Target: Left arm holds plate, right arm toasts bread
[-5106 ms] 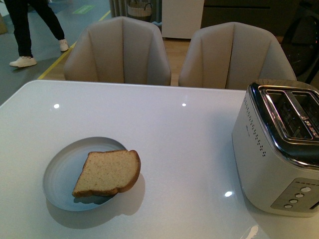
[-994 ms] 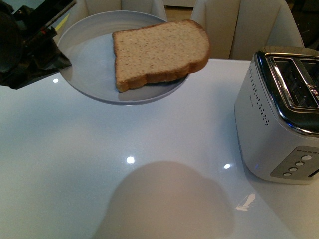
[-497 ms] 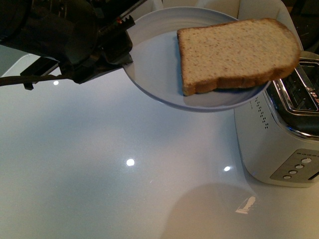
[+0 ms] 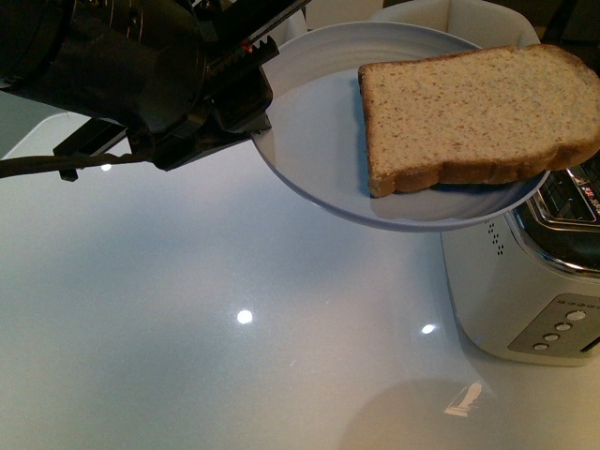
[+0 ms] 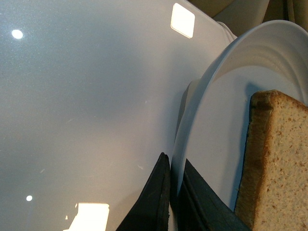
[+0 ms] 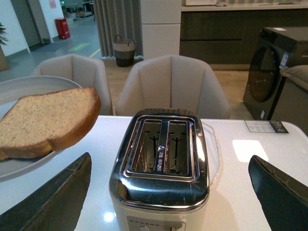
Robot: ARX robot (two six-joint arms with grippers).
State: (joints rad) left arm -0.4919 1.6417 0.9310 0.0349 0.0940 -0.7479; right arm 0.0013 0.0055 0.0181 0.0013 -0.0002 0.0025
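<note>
Bread (image 4: 478, 112) is lying on the plate (image 4: 319, 131), with its rounded end hanging past the rim toward the toaster. Biggest thing here is the glossy white table (image 4: 187, 328), with two beige chairs (image 6: 173, 86) on the far side. The white-and-chrome toaster (image 6: 161, 163) sits on the right. The left arm (image 4: 122, 66) comes in from the left. The left gripper (image 5: 174, 161) is pinched on the plate's left rim, holding it tilted in the air just left of the toaster top. The right gripper (image 6: 168, 159) is spread wide and holding nothing.
</note>
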